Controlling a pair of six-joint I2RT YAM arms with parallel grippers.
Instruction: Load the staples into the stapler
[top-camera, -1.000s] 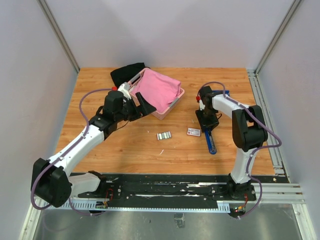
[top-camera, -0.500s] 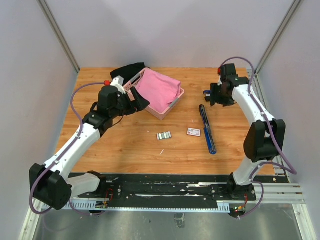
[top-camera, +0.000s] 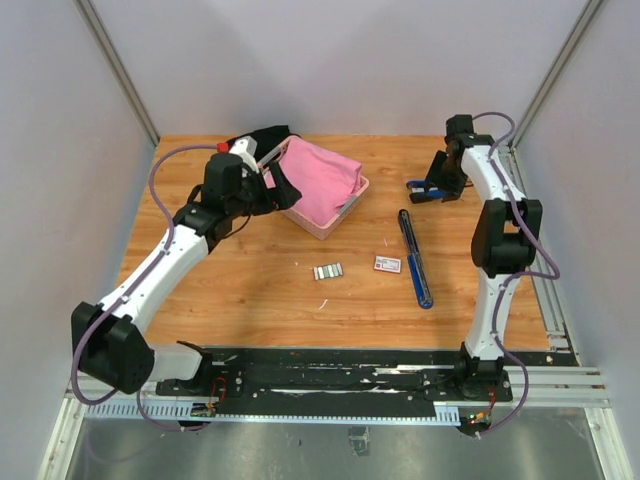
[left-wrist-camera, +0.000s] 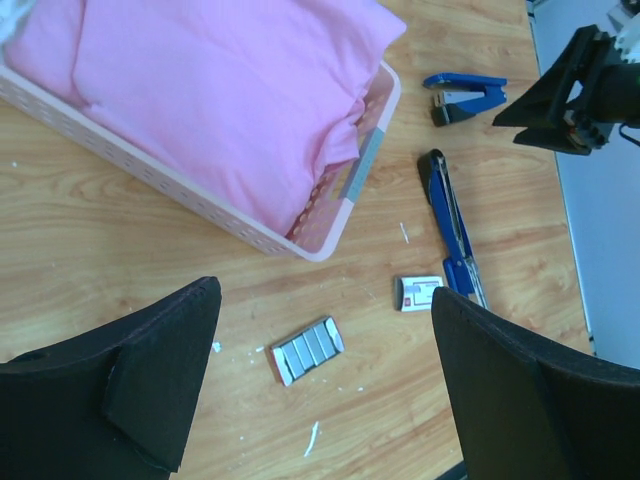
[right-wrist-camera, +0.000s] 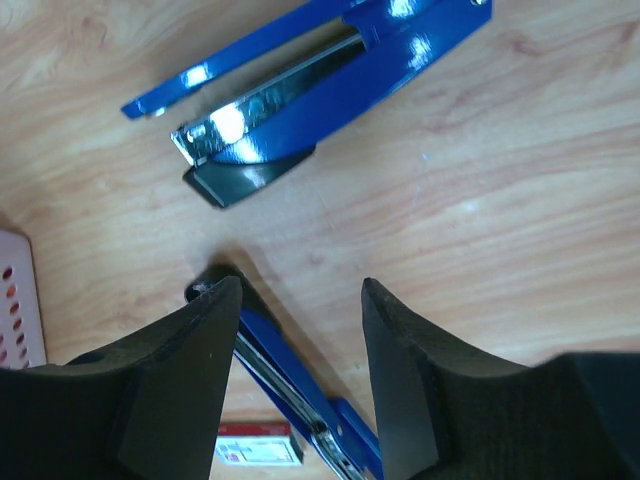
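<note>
The staples (top-camera: 328, 270) are a silvery block in a small white tray (left-wrist-camera: 308, 350) on the wooden table, with a flat white and red carton (top-camera: 388, 263) to their right. A long blue stapler (top-camera: 415, 258) lies swung open and flat beside the carton (left-wrist-camera: 420, 292). A second, smaller blue stapler (top-camera: 420, 188) lies at the back right. My right gripper (top-camera: 438, 188) hovers open just right of the small stapler (right-wrist-camera: 320, 70), holding nothing, and the long stapler's end (right-wrist-camera: 290, 400) shows between its fingers. My left gripper (top-camera: 280, 190) hangs open by the basket, high above the staples.
A pink basket (top-camera: 352, 205) holding a pink cloth (top-camera: 315, 180) stands at the back centre. Behind the basket lies a black cloth (top-camera: 250, 148). Small white scraps (left-wrist-camera: 312, 438) dot the table near the staples. Metal rails (top-camera: 530, 230) run along the right edge.
My right gripper has let go of the long stapler, left it lying open and flat, and swung to the back right by the small stapler. My left arm drew back toward the basket.
</note>
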